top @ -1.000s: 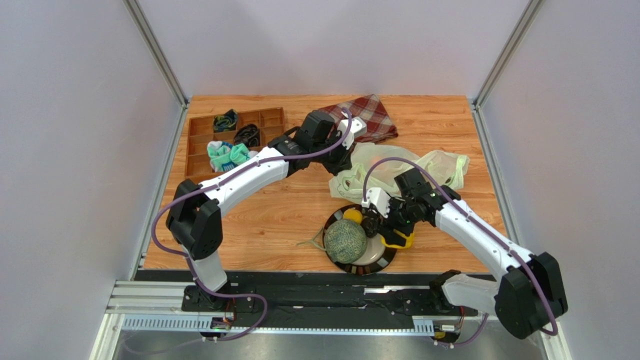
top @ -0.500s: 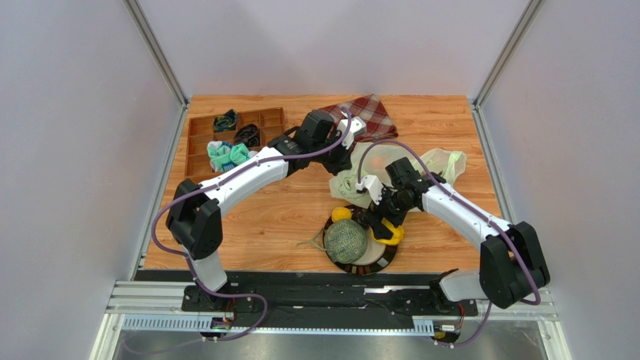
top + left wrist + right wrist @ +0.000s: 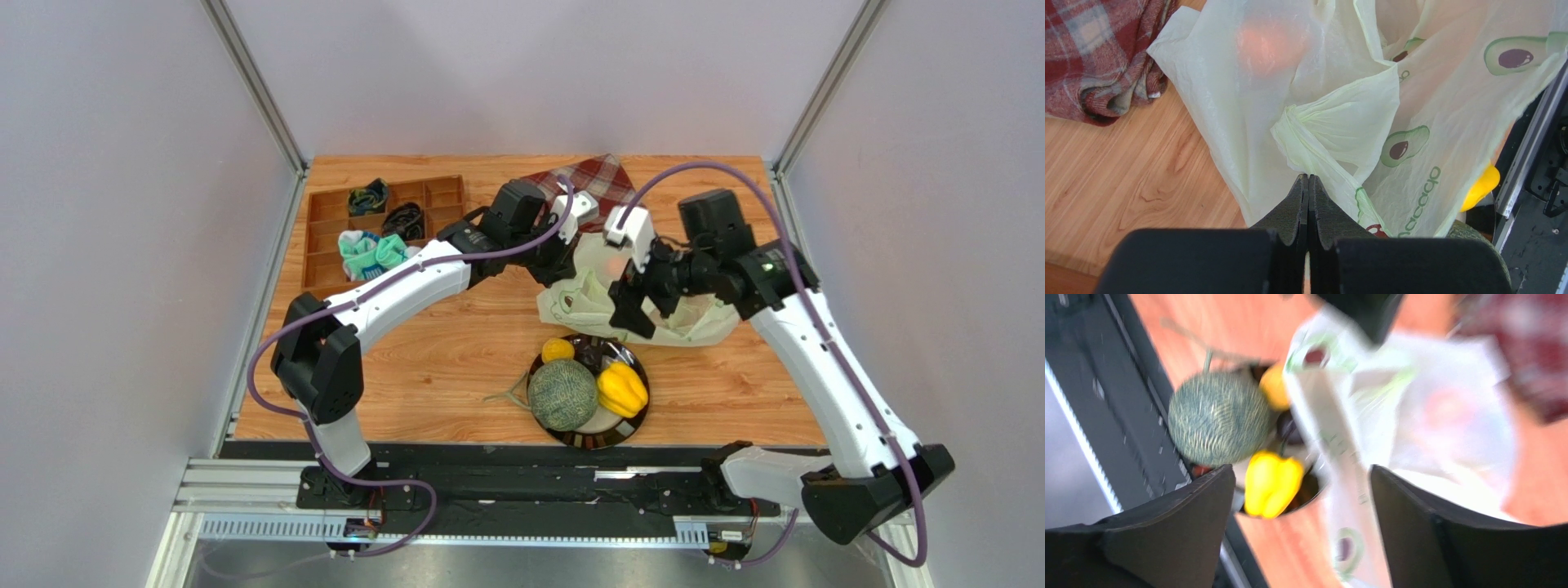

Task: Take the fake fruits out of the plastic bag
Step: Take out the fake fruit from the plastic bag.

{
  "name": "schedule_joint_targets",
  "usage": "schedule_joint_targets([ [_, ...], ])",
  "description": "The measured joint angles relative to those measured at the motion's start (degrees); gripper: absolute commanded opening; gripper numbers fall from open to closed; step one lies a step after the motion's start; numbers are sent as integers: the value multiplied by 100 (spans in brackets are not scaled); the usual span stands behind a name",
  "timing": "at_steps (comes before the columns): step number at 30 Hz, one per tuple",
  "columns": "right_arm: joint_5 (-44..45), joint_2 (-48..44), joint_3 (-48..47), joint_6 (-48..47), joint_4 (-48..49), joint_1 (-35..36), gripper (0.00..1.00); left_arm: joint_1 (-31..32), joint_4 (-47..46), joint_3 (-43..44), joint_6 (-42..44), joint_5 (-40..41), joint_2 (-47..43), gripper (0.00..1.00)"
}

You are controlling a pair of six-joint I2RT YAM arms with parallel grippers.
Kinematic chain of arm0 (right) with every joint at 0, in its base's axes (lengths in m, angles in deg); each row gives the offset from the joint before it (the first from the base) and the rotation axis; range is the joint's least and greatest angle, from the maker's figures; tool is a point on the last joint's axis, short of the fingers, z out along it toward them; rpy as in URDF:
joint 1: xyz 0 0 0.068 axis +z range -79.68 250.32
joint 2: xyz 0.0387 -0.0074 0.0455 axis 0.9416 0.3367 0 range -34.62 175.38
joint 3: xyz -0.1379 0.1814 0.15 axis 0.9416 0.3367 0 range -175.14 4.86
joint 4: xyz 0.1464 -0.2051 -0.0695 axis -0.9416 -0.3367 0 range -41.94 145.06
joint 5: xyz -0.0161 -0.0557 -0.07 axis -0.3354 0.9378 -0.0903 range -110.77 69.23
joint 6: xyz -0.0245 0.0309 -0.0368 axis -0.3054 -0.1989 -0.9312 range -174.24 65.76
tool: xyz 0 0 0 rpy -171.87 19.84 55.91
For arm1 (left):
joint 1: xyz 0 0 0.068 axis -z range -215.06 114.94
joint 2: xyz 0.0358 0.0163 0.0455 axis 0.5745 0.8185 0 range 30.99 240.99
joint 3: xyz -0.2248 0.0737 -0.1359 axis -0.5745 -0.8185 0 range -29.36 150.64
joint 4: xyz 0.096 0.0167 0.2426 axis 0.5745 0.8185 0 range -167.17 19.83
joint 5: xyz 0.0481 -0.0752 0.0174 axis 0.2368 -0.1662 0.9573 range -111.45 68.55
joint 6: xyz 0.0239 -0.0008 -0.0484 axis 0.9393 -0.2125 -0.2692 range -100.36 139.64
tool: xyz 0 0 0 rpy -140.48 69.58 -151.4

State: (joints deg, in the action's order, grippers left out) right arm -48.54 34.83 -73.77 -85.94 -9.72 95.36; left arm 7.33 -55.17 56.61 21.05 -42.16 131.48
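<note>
Now: wooden surface [image 3: 429, 355] carries the plastic bag [image 3: 583, 298], crumpled, toward the far side. Left gripper [image 3: 1308, 177]: jaws closed, holding nothing. Right gripper [image 3: 1301, 471] hangs above the bag, jaws spread wide, holding nothing. Dark-rimmed plate [image 3: 628, 430] sits just beside the bag, with the netted melon [image 3: 563, 393], yellow pepper [image 3: 622, 390] and small citrus [image 3: 558, 350] on it. Round orange [image 3: 1266, 43] shows through the film, inside the bag.

L arm [image 3: 405, 282] stretched fwd, L jaws closed | R arm [image 3: 834, 368] high, R jaws wide

a lab test cell: grey panel walls [image 3: 123, 245], aluminium frame posts [image 3: 255, 86].
</note>
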Motion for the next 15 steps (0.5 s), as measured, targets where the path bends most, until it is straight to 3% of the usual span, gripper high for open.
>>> schedule_joint_targets([
  [3,-83,-105,-693,31,92,-162,68,0,2,0,-9,-52,-4,0],
  [8,42,212,-535,-50,326,-431,32,0,31,0,-9,-127,-70,0],
  [9,105,391,-409,-118,393,-437,22,0,39,0,-9,-127,-92,0],
  [10,214,627,-175,-208,505,-439,2,0,48,0,-9,-125,-122,0],
  [15,988,1292,866,-623,662,-516,0,0,52,2,-26,-66,-232,0],
])
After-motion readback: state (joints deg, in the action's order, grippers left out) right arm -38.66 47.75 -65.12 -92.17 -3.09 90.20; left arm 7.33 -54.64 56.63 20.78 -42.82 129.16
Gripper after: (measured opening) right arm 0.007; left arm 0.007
